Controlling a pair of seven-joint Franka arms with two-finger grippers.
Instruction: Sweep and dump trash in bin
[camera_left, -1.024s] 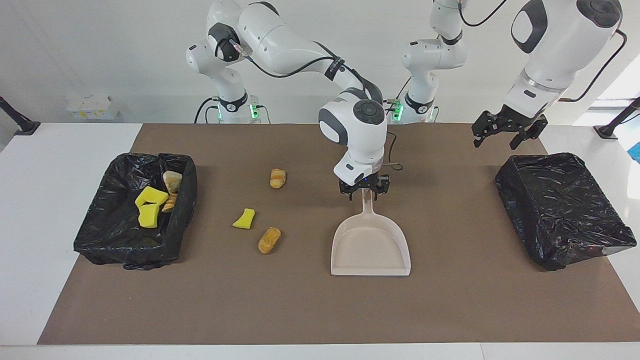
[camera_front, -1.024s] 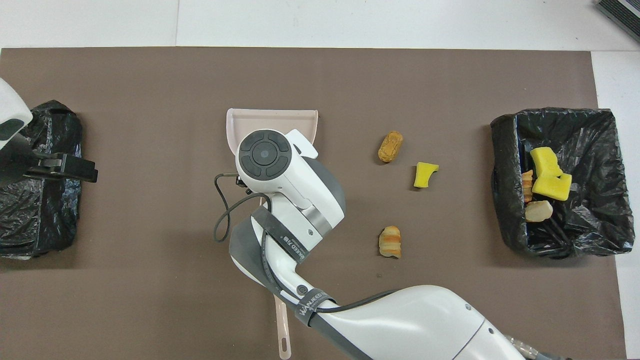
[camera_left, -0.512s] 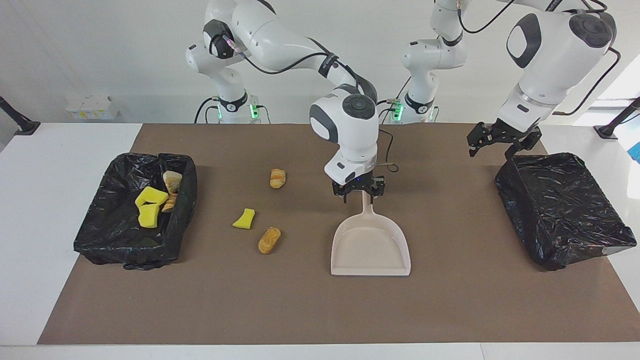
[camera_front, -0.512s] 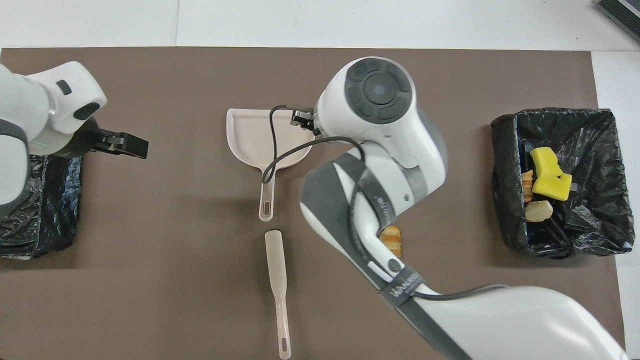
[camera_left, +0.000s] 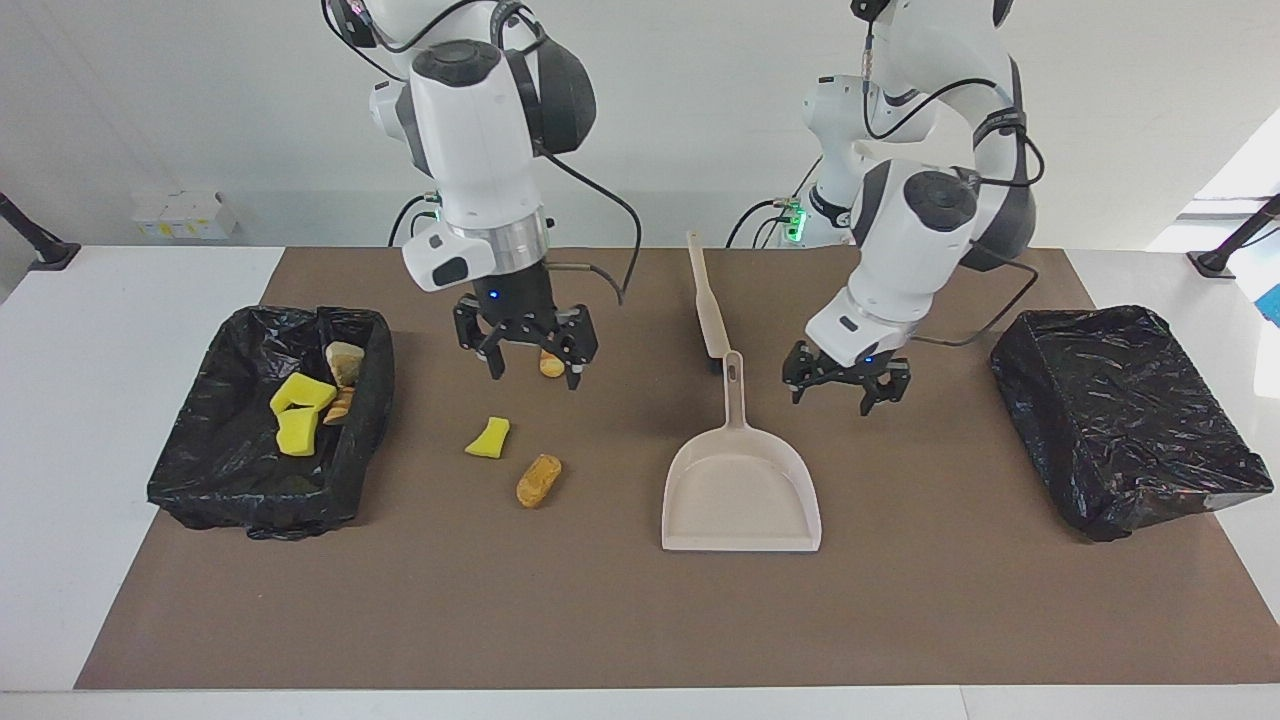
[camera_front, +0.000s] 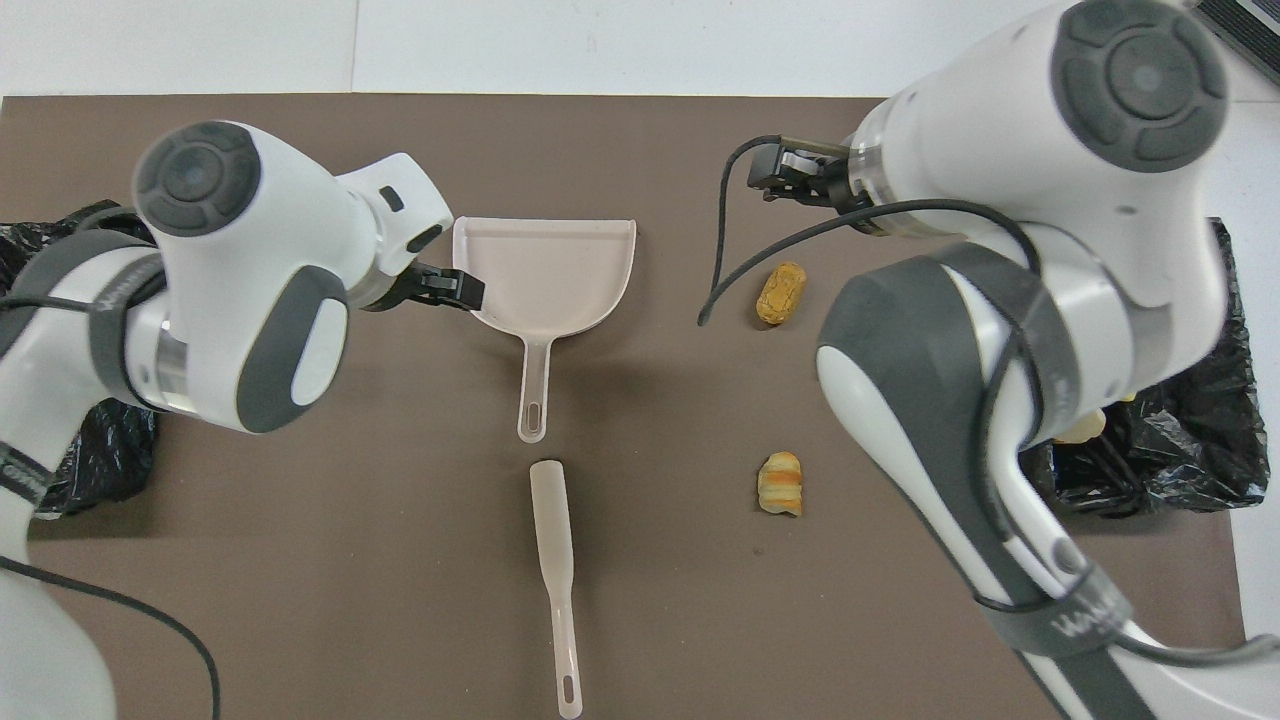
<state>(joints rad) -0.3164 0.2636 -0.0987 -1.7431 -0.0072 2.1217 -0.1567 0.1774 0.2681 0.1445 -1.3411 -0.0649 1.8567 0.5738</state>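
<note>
The lined bin (camera_left: 180, 480) sits at the right arm's end of the desk, with yellow and brown scraps (camera_left: 300, 415) already in it. Toward the middle of the desk from it hangs the right tool (camera_left: 528, 362), fingers spread and empty. It is high above the desk, farther from the robots than one brown bread piece (camera_left: 552, 362), which shows between its fingers. A yellow sponge chunk (camera_left: 488, 438) and a second bread piece (camera_left: 539, 480) lie farther from the robots than that piece.

Next comes the sweeper (camera_left: 706, 300), flat on the desk between the two tools. Its long axis runs toward and away from the robots, almost end to end with the handle of the dustpan (camera_left: 740, 495). The dustpan's mouth faces away from the robots.

The left tool (camera_left: 848, 385) hangs well above the desk by the pan's side, open and holding nothing, with a covered black bin (camera_left: 1130, 420) toward its own end.

The left tool looks best placed to take the dustpan handle. The scraps all lie on the right tool's side of the pan, so the sweep would have to run from there.
</note>
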